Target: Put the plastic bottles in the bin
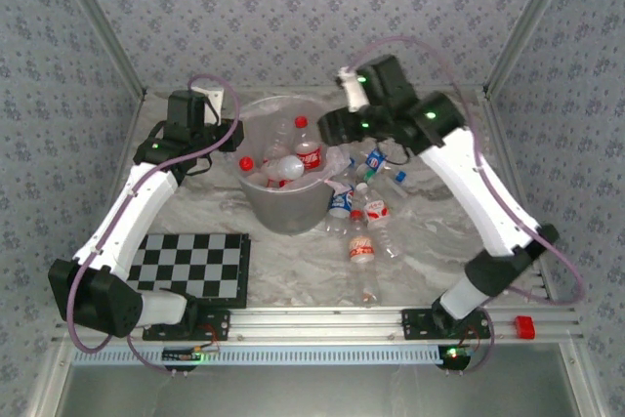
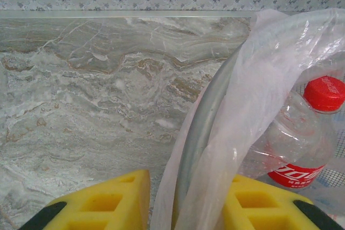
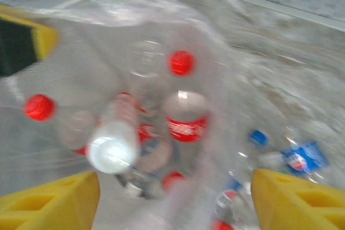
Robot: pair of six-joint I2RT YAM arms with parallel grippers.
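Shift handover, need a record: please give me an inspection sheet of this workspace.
Surface: marbled table, no spill seen.
Job's things: bag-lined bin upright, several plastic bottles inside; loose bottles lie on the table beside it.
Clutter: checkerboard at front left; red block at front right.
Grippers: left gripper closed on the bin's rim; right gripper open above the bin.
Cables: purple cables loop along both arms.
Surroundings: patterned walls, metal frame.

Several bottles [image 1: 293, 158] lie in the bin [image 1: 283, 210]. Other bottles [image 1: 363, 227] lie on the table [image 1: 420, 241] just right of the bin. A board [image 1: 190, 266] lies left of the bin and in front of it.
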